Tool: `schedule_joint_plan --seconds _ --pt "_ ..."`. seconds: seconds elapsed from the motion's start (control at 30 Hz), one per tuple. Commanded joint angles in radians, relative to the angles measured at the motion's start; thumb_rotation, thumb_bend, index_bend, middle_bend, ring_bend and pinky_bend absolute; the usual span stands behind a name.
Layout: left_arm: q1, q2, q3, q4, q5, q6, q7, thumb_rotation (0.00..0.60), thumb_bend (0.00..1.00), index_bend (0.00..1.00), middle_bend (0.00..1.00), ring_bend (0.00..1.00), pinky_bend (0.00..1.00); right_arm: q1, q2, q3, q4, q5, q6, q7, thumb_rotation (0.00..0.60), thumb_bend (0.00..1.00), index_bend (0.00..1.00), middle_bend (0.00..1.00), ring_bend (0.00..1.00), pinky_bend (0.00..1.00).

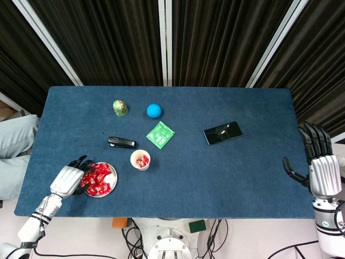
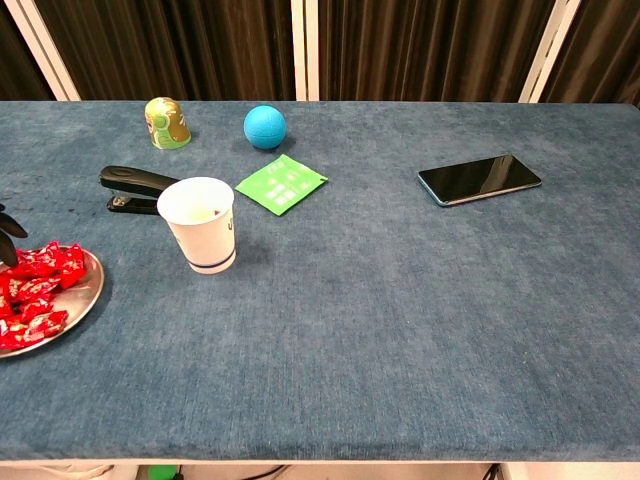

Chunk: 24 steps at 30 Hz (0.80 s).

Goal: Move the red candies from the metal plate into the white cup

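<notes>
our left hand (image 1: 67, 182) rests at the plate's (image 1: 111, 174) left rim, fingers on the candies (image 1: 97, 179); grasp unclear. cup (image 1: 140, 159) sits just right. right hand (image 1: 321, 168) released, far off.

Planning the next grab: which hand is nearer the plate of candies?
Left. The left hand sits at the plate's left rim, fingers over the candies. The right hand is off the table's far right edge.

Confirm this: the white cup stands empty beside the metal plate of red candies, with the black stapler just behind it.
Not empty: the head view shows red candies inside the white cup. It does stand beside the metal plate of red candies, the black stapler just behind.
</notes>
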Motion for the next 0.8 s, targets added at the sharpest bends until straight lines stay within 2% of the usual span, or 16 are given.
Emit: schedule_joint_plan --seconds 0.03,0.8 --pt "0.0 -0.001 0.002 0.0 0.005 -0.001 -0.002 0.6 0.28 0.35 0.17 0.05 0.24 0.001 -0.002 0.0 0.0 0.0 -0.002 -0.002 0.6 0.37 0.0 0.0 0.0 0.0" --pt "-0.008 -0.022 -0.006 0.01 0.009 -0.023 0.017 0.6 0.28 0.47 0.17 0.05 0.24 0.0 0.0 0.003 0.002 0.007 -0.002 0.004 0.6 0.37 0.0 0.0 0.0 0.0"
